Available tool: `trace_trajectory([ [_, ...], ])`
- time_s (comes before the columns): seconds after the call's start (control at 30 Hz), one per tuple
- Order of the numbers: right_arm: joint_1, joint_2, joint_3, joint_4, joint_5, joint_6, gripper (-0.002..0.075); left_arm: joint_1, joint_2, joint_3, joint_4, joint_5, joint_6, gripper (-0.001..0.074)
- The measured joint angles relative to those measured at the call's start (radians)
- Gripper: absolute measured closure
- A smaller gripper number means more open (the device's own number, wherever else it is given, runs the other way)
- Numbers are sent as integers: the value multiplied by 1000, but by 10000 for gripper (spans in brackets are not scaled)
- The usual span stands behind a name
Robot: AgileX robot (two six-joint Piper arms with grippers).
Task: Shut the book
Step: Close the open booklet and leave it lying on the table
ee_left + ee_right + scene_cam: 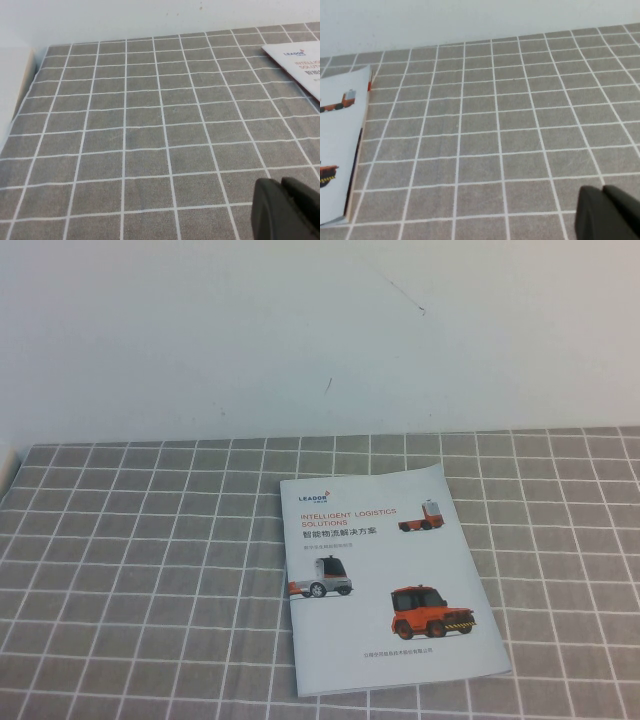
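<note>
- The left gripper (281, 189) hangs low over bare cloth, outside the high view. Its two dark tips meet along a thin seam, so it reads as closed with nothing in it.
- From the left gripper, the book (300, 60) lies ahead and off to its right, well apart. Only one cover corner reaches its camera.
- The book (385, 580) rests flat on the desk with its front cover up, so it looks already closed. Its long axis runs roughly away from the robot, with the far end leaning a little to the left.
- The right gripper (603, 192) also hovers over bare cloth, out of the high view. Its tips are likewise pressed together and it holds nothing.
- From the right gripper, the book (337, 150) lies ahead and to its left, with the long free edge of the pages turned toward it. More of the cover shows in the right wrist view, and the book sits to the robot's right of centre. The right gripper is therefore judged the nearer one for any pressing down.
- The desk (130, 570) is covered by a grey cloth with a white grid, lying smooth around both grippers.
- A plain white wall (300, 330) rises just beyond the cloth's far edge.
</note>
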Motion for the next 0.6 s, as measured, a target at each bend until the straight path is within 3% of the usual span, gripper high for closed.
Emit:
trace_trajectory([
  [0.6, 0, 0, 0, -29, 3, 5, 729, 0, 0, 0, 1, 0, 2, 738],
])
